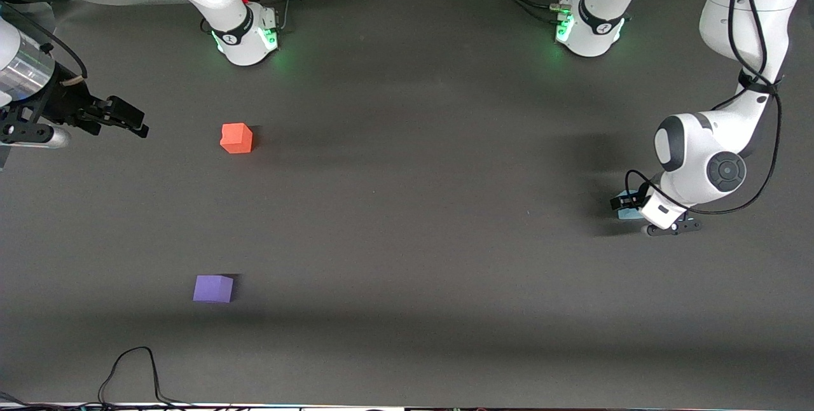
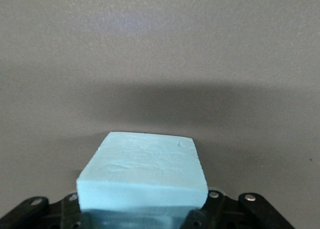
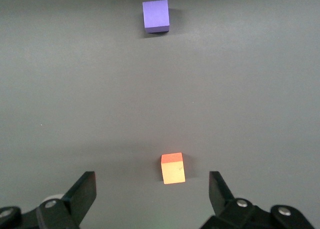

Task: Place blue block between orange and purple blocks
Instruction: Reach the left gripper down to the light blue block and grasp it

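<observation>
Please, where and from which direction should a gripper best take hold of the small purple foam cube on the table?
Probably from straight above, closing on two opposite side faces of the small purple foam cube. It sits flat on the dark table with open space all around. The open right gripper, near the orange-red foam cube, is closest.

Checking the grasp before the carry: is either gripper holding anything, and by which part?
The left gripper has the blue block between its jaws, by its sides. The right gripper holds nothing, open over the table.
</observation>
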You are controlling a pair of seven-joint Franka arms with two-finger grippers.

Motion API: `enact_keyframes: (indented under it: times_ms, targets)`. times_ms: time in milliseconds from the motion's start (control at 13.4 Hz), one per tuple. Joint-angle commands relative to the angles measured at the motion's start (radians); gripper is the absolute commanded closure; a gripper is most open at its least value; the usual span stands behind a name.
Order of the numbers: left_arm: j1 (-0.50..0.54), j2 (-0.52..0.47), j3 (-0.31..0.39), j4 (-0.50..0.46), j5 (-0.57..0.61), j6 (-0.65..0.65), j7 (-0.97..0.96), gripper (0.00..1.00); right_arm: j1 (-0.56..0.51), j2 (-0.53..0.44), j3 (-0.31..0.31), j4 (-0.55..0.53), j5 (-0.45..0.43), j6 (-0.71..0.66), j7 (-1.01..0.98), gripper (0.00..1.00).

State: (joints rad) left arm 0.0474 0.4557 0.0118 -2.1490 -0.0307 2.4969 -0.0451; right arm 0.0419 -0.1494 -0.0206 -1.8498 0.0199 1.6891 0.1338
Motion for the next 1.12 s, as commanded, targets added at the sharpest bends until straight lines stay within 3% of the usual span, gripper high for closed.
enact_keyframes:
  times_ms: [0, 298, 521, 745, 894, 1043]
  targets:
    - [-0.044, -0.105, 0.007, 0.006, -0.018, -0.111, 0.005, 0.87, -0.005, -0.007, 0.004, -0.014, 0.012, 0.011, -0.011, 0.00]
    - [-0.084, -0.322, 0.007, 0.108, -0.015, -0.442, -0.056, 0.86, -0.005, -0.006, 0.004, -0.012, 0.012, 0.017, -0.013, 0.00]
    - [-0.110, -0.417, 0.007, 0.289, -0.008, -0.780, -0.111, 0.84, -0.005, 0.004, 0.002, -0.012, 0.012, 0.024, -0.013, 0.00]
    - [-0.110, -0.483, -0.022, 0.319, -0.011, -0.842, -0.120, 0.83, -0.007, -0.004, 0.001, -0.020, 0.012, 0.018, -0.016, 0.00]
    - [-0.110, -0.474, -0.117, 0.334, -0.015, -0.834, -0.253, 0.83, -0.007, -0.010, -0.001, -0.031, 0.012, 0.014, -0.011, 0.00]
    - [-0.121, -0.393, -0.244, 0.423, -0.021, -0.820, -0.423, 0.83, -0.007, -0.009, -0.001, -0.045, 0.012, 0.014, -0.007, 0.00]
